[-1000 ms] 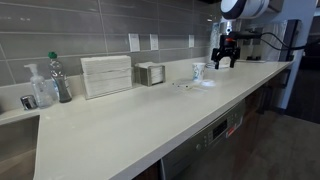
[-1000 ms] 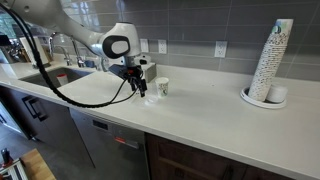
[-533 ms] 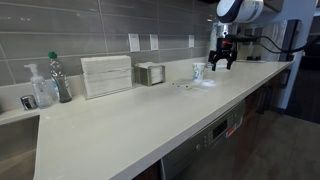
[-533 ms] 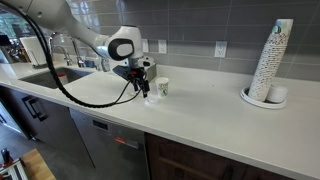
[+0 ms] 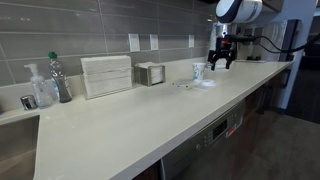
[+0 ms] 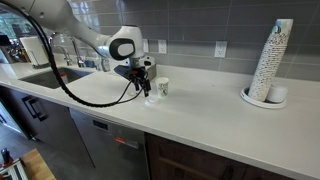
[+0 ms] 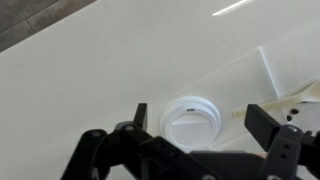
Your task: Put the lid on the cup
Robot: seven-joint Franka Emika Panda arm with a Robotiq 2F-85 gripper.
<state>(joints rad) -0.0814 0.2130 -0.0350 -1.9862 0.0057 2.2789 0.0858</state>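
The lid is a flat white round disc lying on the pale counter; it shows directly below my gripper in the wrist view and faintly in both exterior views. The cup is a short white paper cup standing upright on the counter just beside the lid; it also shows in an exterior view. My gripper hangs a little above the lid, open and empty, with one finger on each side of it. It also shows in both exterior views.
A tall stack of white cups stands on a plate at the far end. A napkin holder, a stack of white paper towels, a soap bottle and a dish soap bottle stand along the tiled wall. A sink lies beyond the arm.
The gripper has shifted slightly over the lid and lowered a little; between half a second ago and now nothing visibly moved.
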